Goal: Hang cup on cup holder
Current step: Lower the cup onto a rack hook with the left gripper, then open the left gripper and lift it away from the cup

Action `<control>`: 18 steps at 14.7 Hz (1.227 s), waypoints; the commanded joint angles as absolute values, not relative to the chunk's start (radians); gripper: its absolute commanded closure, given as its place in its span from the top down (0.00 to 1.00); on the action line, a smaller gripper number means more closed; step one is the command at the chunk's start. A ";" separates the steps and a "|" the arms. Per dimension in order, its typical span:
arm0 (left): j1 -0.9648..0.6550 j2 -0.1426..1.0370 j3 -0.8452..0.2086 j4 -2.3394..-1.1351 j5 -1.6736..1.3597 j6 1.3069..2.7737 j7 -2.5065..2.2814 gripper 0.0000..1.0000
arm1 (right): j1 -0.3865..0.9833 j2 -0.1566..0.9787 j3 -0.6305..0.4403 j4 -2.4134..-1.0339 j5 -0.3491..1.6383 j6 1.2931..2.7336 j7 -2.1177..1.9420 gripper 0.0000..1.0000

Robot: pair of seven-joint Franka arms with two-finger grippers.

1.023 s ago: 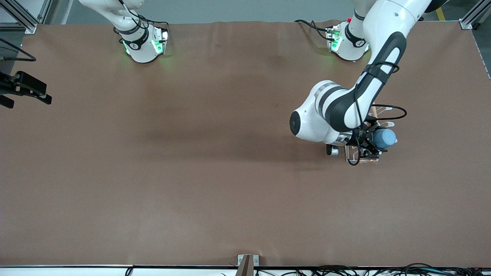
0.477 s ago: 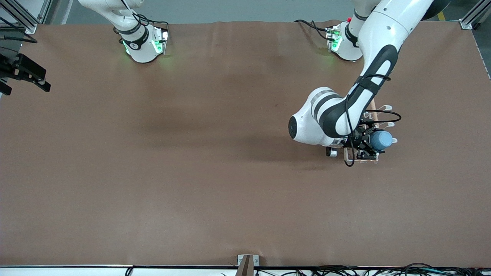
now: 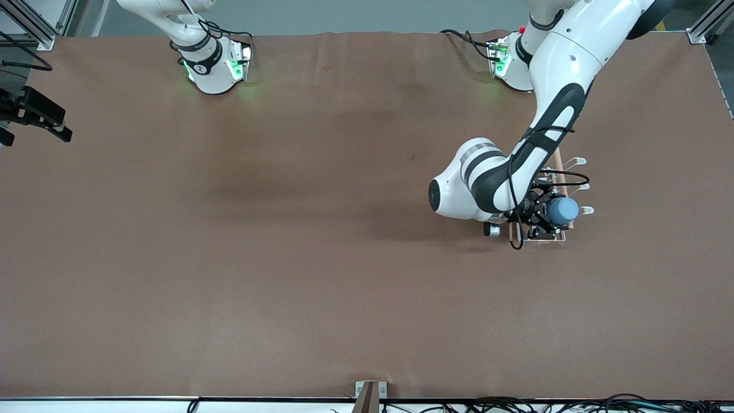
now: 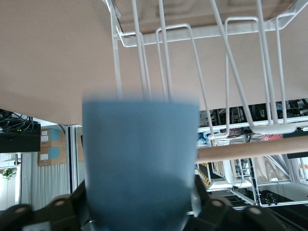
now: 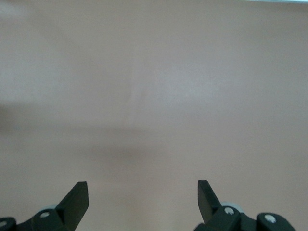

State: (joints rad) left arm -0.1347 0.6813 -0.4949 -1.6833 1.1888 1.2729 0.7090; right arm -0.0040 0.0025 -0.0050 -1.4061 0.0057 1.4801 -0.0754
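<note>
The light blue cup (image 3: 562,211) lies with its rim over a looped prong of the white wire cup holder (image 3: 578,187), which stands toward the left arm's end of the table. In the left wrist view the cup (image 4: 142,159) fills the middle, and the holder's prongs (image 4: 230,72) run into its rim. The wooden rod (image 4: 240,149) passes beside it. My left gripper (image 3: 549,218) (image 4: 139,214) is around the cup's narrow base. My right gripper (image 5: 143,190) (image 3: 34,133) waits open and holds nothing, over the table's edge at the right arm's end.
The rack's rectangular wire base (image 4: 202,31) rests on the brown table (image 3: 321,258). A small bracket (image 3: 370,393) sits at the table edge nearest the front camera. Cables (image 3: 545,406) run along that edge.
The left arm has shifted a little toward the right arm's end and sunk onto the rack with the cup. The right gripper has drifted slightly away from the front camera.
</note>
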 commanded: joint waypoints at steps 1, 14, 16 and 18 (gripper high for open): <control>-0.153 0.666 -0.500 -1.680 1.219 1.256 0.701 1.00 | 0.015 -0.002 -0.003 -1.407 -0.044 1.508 -0.063 1.00; -0.147 0.460 -0.572 -1.237 0.802 1.255 0.122 1.00 | 0.017 0.061 0.002 -1.419 -0.020 1.500 0.031 1.00; -0.146 0.453 -0.594 -1.189 0.792 1.273 -0.082 1.00 | 0.017 0.066 0.002 -1.419 -0.020 1.506 0.026 1.00; -0.130 0.416 -0.621 -1.189 0.773 1.287 -0.173 1.00 | 0.006 0.066 -0.002 -1.417 -0.020 1.514 0.015 1.00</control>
State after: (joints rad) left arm -0.1445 0.4398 -0.6019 -1.2057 0.7967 1.2695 -0.0778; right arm 0.0190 0.0713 -0.0017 -1.4111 -0.0188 1.5027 0.0164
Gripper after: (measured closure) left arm 0.000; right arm 0.000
